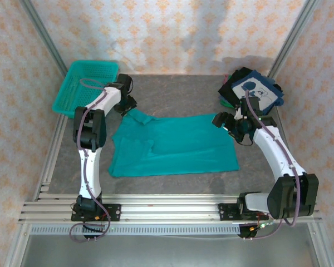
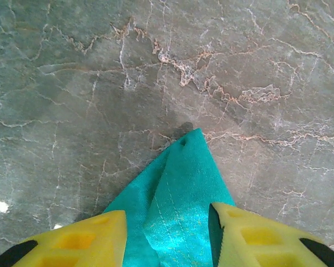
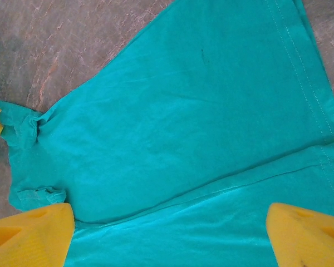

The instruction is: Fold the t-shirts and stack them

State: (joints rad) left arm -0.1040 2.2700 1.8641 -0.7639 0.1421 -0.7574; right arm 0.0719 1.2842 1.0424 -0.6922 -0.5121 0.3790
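Teal tee (image 1: pixel 175 146) spread mid-worktop (image 1: pixel 172 92); far strip bare.
We see left tool (image 2: pixel 167 233) closing on its far-left corner; right tool (image 3: pixel 170 233) wide over right edge, navy stack (image 1: pixel 255 92) beyond.

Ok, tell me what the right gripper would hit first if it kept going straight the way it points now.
Most likely the teal t-shirt. In the right wrist view the right gripper has its jaws wide apart, with teal cloth spread directly ahead between them. How much gap remains is unclear, but nothing else lies in that line before the cloth.
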